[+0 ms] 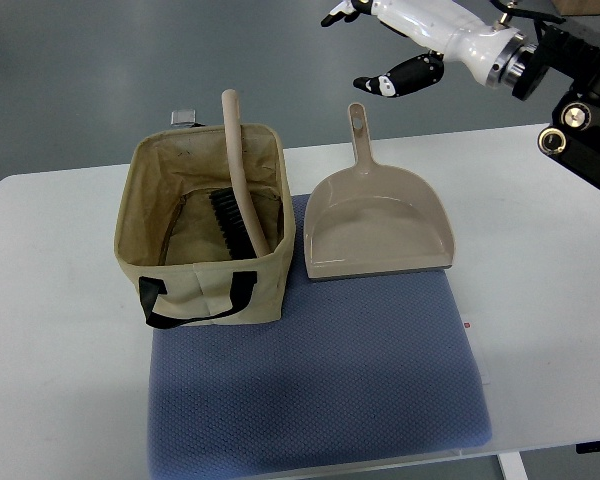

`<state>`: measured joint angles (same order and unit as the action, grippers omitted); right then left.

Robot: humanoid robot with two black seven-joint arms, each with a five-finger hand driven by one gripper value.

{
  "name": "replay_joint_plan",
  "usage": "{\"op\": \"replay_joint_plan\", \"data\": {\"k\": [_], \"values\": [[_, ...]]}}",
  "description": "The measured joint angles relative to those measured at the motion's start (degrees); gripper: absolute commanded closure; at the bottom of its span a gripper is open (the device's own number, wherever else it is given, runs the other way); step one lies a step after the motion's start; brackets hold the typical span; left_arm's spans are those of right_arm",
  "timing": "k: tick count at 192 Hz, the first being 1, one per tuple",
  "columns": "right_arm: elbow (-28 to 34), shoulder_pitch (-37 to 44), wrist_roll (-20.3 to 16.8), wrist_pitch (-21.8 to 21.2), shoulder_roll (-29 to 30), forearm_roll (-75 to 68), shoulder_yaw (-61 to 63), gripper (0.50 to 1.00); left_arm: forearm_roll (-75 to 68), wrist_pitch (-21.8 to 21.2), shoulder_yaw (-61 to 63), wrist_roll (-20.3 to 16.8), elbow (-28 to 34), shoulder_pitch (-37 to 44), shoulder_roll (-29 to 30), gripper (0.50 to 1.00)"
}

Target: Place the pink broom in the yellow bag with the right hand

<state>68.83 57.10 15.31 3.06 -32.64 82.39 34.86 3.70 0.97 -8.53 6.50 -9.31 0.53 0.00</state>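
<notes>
Broom standing bristles-down inside bag, handle leaning out over rear rim; light, stiff handle, soft bristles, best gripped mid-handle; right hand raised well clear, fingers loosely spread, holding nothing.

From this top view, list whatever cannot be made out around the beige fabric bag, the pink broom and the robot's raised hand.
- Pink broom: its black bristle head sits inside the beige fabric bag; the bag's near wall hides the lower end.
- Right hand: the top edge cuts off part of its fingers.
- Metal piece behind the bag: mostly hidden by the bag's rim.
- Left hand: outside the picture.
- Blue mat: the bag hides part of its far side.
</notes>
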Motion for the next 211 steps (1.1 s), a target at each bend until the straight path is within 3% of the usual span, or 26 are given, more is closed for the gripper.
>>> {"op": "replay_joint_plan", "data": {"k": [47, 85, 113, 153, 211], "values": [[-1.4, -16.0, 0.2, 0.2, 1.1, -23.4, 13.2, 0.703, 0.0, 0.0, 0.0, 0.0, 0.0, 0.0, 0.0, 0.5], [-1.4, -26.4, 0.2, -0.1, 6.6, -32.0, 23.9, 0.605, 0.0, 0.0, 0.0, 0.0, 0.0, 0.0, 0.0, 0.5], [-1.6, -32.4, 0.1, 0.0, 12.3, -35.0, 30.4, 0.595, 0.0, 0.0, 0.0, 0.0, 0.0, 0.0, 0.0, 0.5], [-1.8, -38.1, 0.2, 0.1, 18.9, -35.3, 35.2, 0.572, 0.0, 0.0, 0.0, 0.0, 0.0, 0.0, 0.0, 0.5], [-1.7, -40.8, 0.8, 0.1, 21.8, -35.3, 35.6, 0.57, 0.0, 0.0, 0.0, 0.0, 0.0, 0.0, 0.0, 0.5]]}}
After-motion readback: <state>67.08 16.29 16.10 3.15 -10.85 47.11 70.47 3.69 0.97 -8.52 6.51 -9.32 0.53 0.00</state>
